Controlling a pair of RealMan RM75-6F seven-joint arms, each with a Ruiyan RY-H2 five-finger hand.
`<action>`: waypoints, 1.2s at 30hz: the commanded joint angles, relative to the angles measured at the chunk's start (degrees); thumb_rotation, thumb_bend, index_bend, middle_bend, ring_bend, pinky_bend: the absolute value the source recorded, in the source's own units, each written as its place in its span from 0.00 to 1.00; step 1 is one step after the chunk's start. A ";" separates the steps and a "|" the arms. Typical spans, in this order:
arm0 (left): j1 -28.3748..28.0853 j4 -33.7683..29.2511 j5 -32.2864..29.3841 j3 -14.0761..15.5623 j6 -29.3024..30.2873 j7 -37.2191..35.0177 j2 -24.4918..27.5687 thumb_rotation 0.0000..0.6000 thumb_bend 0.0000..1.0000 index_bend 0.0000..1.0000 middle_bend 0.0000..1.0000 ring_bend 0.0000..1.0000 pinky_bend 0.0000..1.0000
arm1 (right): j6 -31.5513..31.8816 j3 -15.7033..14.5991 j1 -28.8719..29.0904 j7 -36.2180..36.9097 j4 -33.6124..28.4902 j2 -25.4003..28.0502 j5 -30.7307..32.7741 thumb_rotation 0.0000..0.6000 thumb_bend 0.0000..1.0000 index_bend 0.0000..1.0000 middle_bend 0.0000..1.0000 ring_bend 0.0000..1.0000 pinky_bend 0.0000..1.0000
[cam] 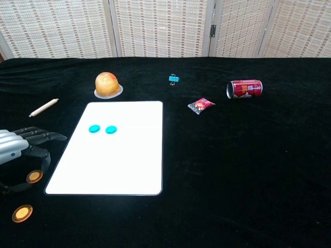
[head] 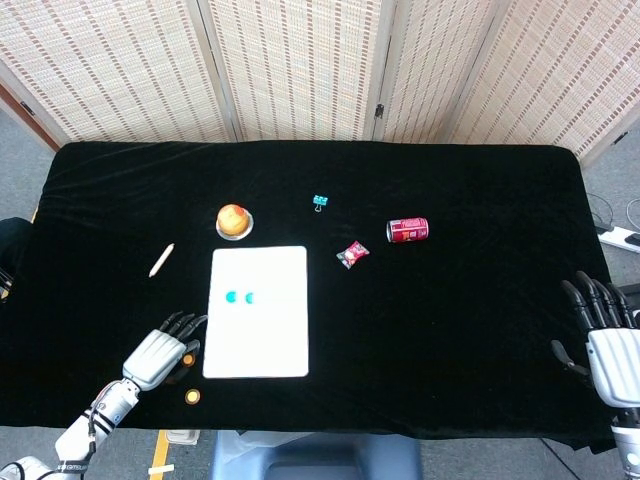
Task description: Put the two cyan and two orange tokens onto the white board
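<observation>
On the black velvety cloth at far left, the silver-and-black left hand (cam: 20,150) is down at the table, thumb and forefinger around one flat round orange token (cam: 34,176); another orange token (cam: 21,213) lies nearer. Two glossy cyan tokens (cam: 102,129) (side by side) rest on the smooth white rectangular board (cam: 124,160). The right hand (head: 605,335), far right, is splayed and empty.

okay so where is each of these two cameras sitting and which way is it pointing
Head view: high above the near table edge, looking steeply down on the whole black table; shows the left robot hand with its forearm and the right robot hand.
Chest view: lower, at the near edge, looking across the table toward the woven screens; shows only the left robot hand.
Shared: white board, two cyan tokens, two orange tokens, apple, red can.
</observation>
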 commanded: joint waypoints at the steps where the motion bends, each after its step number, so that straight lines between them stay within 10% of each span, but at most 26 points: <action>1: 0.05 0.32 0.10 -0.05 -0.01 -0.41 -0.14 1.00 0.40 0.51 0.07 0.00 0.00 | 0.01 0.01 0.00 -0.06 -0.08 0.02 0.02 1.00 0.36 0.00 0.03 0.04 0.04; 36: -10.48 -6.40 -3.20 -6.96 -10.03 5.17 -0.42 1.00 0.40 0.49 0.07 0.00 0.00 | 0.14 -0.17 -0.56 1.23 1.19 -0.07 0.93 1.00 0.36 0.00 0.03 0.04 0.04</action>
